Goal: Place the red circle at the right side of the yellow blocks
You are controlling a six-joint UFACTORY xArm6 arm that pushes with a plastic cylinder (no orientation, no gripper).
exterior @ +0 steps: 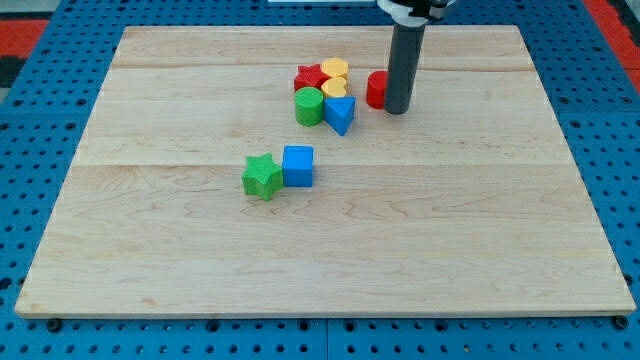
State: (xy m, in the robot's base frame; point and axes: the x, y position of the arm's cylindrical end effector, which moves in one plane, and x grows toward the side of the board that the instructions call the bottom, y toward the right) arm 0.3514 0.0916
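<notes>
On the pale wooden worktop (330,230), the dark rod tool's tip (397,110), which grasps nothing, touches the right side of the red plastic circle block (376,90), itself just right of the two yellow plastic blocks (334,77). Any further leftward shove risks ramming the circle into the yellows and the blue plastic triangle block (340,113), scattering the cluster.

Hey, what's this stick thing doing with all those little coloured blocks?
It's a robot arm's rod, and my tip is pressed against the right side of the red circle, holding still over the wooden board. The circle sits just right of the two yellow blocks, a small gap apart. A green star and blue cube sit untouched nearer the view's bottom.
</notes>
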